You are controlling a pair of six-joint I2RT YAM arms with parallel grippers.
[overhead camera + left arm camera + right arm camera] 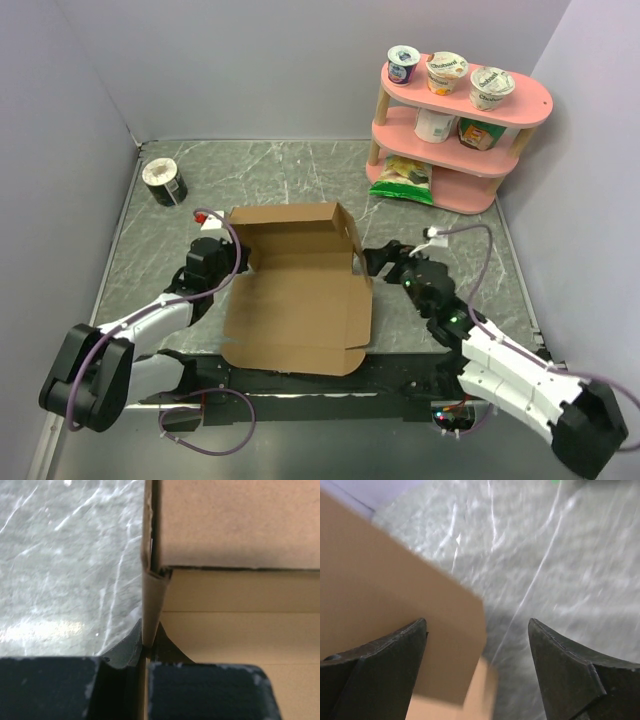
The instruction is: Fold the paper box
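Marbled grey-green stone covered the table (300, 170), hemmed in by plain lilac walls (250, 60) on three sides. In the far right corner stood a pink three-tier shelf (455, 185) with yogurt cups (446, 72) along its top and a green packet (405, 178) at its foot; a dark round tin (164, 182) sat alone near the far left corner. The paper box (295, 300) lay in the middle of the table between the two arms, its back wall raised upright and its front panel flat toward the near edge. The left gripper (145, 652) was pinched tight on the box's thin left side wall, one finger inside and one outside. The right gripper (477, 625) stood wide apart at the box's right side, a cardboard corner between its fingers with a clear gap to the far one, gripping nothing.
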